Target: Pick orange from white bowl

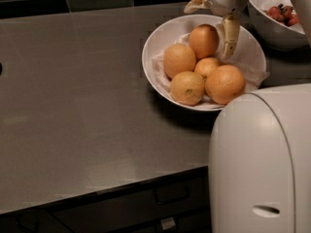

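One orange, rearmost in the white bowl — gripper wide open, astride it.

The gripper is straddling, fingers spread, the rear orange in the white bowl, other oranges crowding its near side, a second bowl standing close right, the counter lying open leftward.

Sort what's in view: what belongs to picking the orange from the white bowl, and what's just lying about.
Belongs to the job:
- deep-orange orange at the bowl's back
- white bowl lined with paper
- hand, open, fingers either side of that orange

Just lying about:
- four other oranges in the same bowl
- bowl of red fruit
- counter
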Robot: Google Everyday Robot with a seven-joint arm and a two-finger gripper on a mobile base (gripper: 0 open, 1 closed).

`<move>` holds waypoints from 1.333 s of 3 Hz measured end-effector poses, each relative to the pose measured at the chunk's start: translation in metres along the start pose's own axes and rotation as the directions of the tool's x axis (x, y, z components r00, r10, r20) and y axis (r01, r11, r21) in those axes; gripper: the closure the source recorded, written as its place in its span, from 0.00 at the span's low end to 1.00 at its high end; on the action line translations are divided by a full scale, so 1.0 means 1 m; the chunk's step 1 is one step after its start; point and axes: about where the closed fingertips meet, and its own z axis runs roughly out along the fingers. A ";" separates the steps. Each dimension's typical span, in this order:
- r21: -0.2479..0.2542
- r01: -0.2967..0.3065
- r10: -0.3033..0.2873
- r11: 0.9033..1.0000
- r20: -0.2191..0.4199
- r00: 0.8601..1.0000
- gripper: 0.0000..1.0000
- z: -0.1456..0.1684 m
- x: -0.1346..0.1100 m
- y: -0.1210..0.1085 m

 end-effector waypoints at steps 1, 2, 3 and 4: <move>-0.015 0.006 -0.007 1.000 -0.017 1.000 0.19 0.000 -0.005 0.000; -0.026 -0.003 0.002 1.000 -0.022 1.000 0.35 0.002 -0.005 0.005; -0.035 -0.014 0.013 0.999 -0.021 1.000 0.40 0.003 -0.003 0.012; -0.034 -0.026 0.025 0.999 -0.036 0.999 0.38 -0.003 0.000 0.019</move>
